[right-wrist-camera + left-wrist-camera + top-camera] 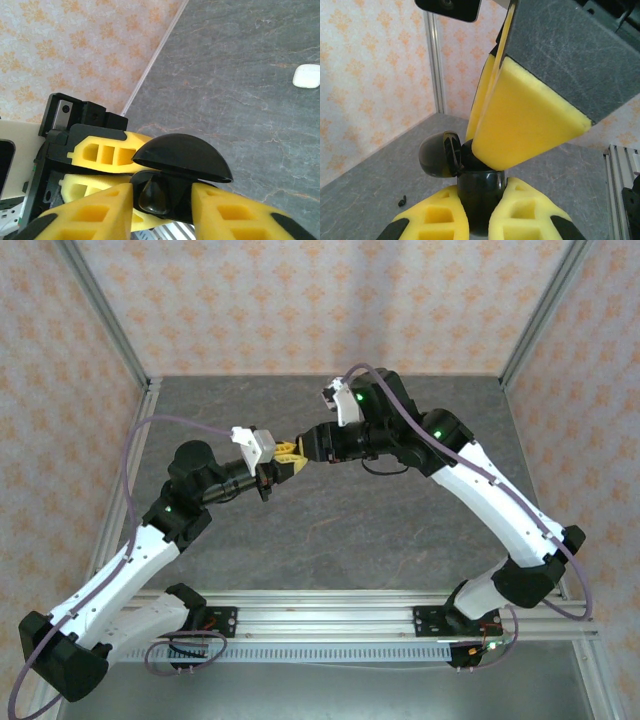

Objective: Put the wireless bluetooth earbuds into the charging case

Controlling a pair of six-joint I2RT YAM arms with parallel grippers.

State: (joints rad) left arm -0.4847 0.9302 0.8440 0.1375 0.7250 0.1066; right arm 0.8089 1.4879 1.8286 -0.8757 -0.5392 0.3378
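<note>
Foam-padded left pincer (480,212) clamps a glossy black dome-lidded case (479,187).

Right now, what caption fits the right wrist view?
Right gripper straddles an open-lidded black container held by the left gripper; the white charging case lies apart on the table.

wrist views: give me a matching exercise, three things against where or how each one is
Things:
1. left gripper
2. lid of the black container
3. white case

Place or state:
A. lying on the grey table, apart from the grippers
B. shut around the black container's body
C. swung open

Pairs: 1-B, 2-C, 3-A
</note>
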